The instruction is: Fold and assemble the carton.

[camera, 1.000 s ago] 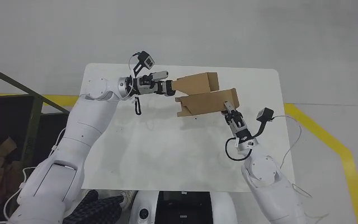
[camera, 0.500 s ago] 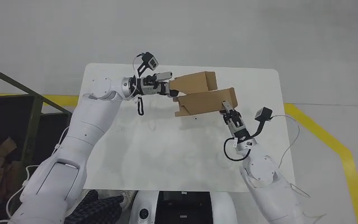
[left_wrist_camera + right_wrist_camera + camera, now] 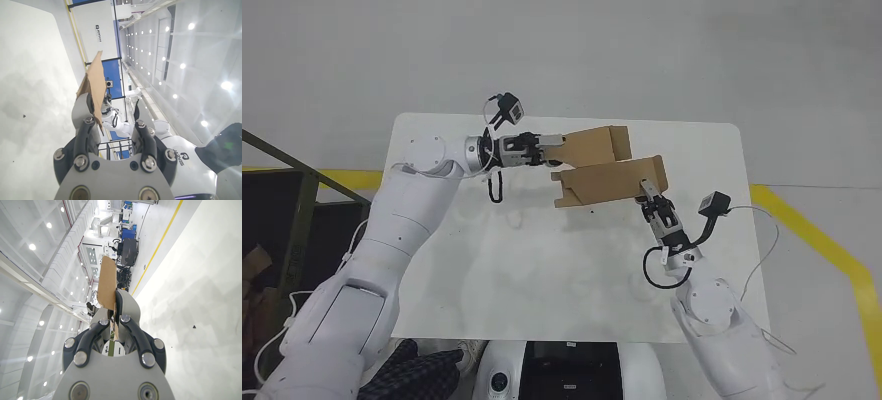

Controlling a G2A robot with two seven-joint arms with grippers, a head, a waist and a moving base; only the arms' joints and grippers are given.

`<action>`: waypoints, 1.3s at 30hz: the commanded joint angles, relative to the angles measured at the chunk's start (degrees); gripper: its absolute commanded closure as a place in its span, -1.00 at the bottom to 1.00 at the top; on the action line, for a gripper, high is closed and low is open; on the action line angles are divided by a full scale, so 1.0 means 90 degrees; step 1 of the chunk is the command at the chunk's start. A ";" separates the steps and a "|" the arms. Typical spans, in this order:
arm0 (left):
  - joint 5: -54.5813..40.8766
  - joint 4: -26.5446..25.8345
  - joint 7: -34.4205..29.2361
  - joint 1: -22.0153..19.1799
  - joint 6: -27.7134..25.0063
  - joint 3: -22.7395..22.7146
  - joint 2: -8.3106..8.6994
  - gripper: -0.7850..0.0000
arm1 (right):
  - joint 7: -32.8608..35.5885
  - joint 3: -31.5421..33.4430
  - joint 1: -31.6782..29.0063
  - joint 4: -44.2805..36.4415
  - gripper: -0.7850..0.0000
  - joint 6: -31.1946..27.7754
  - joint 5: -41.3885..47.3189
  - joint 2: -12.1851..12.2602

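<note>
The left gripper (image 3: pixel 111 106) has slid slightly to the right, while the carton (image 3: pixel 607 178) has hardly shifted. The left gripper's fingers stand apart, one resting against the edge of the carton's left flap, the other clear of it. The right gripper (image 3: pixel 113 306) is clamped on the flap at the carton's right end. The carton sits over the table's far half, near the far edge, short of the right edge and well apart from the near edge.
</note>
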 commanded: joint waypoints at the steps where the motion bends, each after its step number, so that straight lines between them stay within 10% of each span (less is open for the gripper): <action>1: 0.0037 -0.0011 0.0025 0.0008 0.0025 0.0006 -0.0006 0.23 | 0.0012 0.0010 -0.0007 -0.0012 1.00 0.0011 -0.0008 -0.0005; 21: 0.0202 0.0055 0.0081 -0.0013 0.0137 -0.0016 -0.0058 1.00 | 0.0046 0.0118 -0.0140 -0.0289 1.00 -0.0053 -0.0145 -0.0061; 23: 0.0136 0.0070 0.0030 -0.0012 0.0106 -0.0027 -0.0068 1.00 | 0.0067 0.0131 -0.0151 -0.0313 -1.00 -0.0041 -0.0151 -0.0065; 39: -0.0247 0.0181 -0.0374 0.0072 -0.0070 -0.0243 -0.0073 1.00 | 0.0306 0.0346 -0.0212 -0.0247 -1.00 0.0151 0.0085 -0.0083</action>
